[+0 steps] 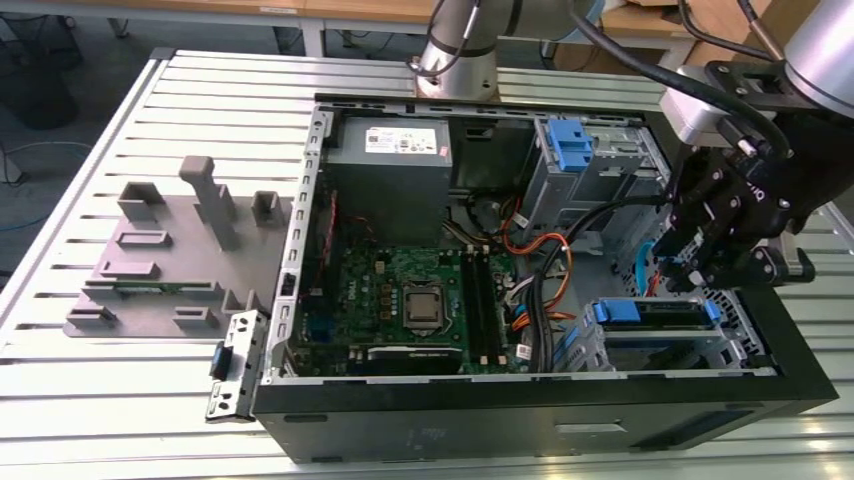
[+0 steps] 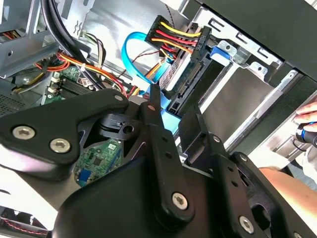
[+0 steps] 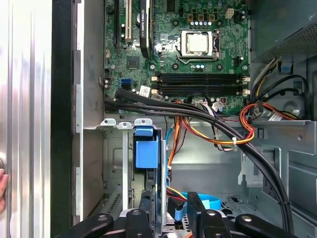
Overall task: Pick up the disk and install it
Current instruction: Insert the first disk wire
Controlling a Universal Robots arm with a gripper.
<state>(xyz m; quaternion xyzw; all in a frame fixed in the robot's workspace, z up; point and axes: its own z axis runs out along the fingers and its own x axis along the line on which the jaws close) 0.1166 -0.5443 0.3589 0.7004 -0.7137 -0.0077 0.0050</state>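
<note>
Disk [image 1: 650,312] is sitting on edge in the drive cage [image 1: 667,352] at the front corner of the open case [image 1: 534,425], on the exterior view's right. In the first wrist view it is showing its blue end between the cage walls. Cannot tell whether it is seating fully home.

Gripper [image 3: 170,210] is hanging low over that cage, fingers [image 3: 196,210] spread, pinching nothing that I can make out. Blue data cable [image 3: 205,202] is looping through the gap between them, with orange wires just beside.

Risks, as I am judging them:
- Cable snag. With the data cable lying between the fingers, any closing or lifting is likely catching it instead of the disk. That would be tugging the power plug [image 2: 190,67] and its yellow-red leads near the fingertips.
- Off-centre approach. One finger is sitting roughly above the disk's edge rather than astride it. A descent from here is risking a finger landing on the drive or the cage wall and cocking the drive in its rails.
- Black cable bundle [image 3: 208,116] is crossing close by the cage, and the gripper's links are working near it.
- A person's hand [image 2: 306,124] is resting just outside the case front, close to the arm. I am reading that as a pinch hazard if the arm is swinging outward.
</note>
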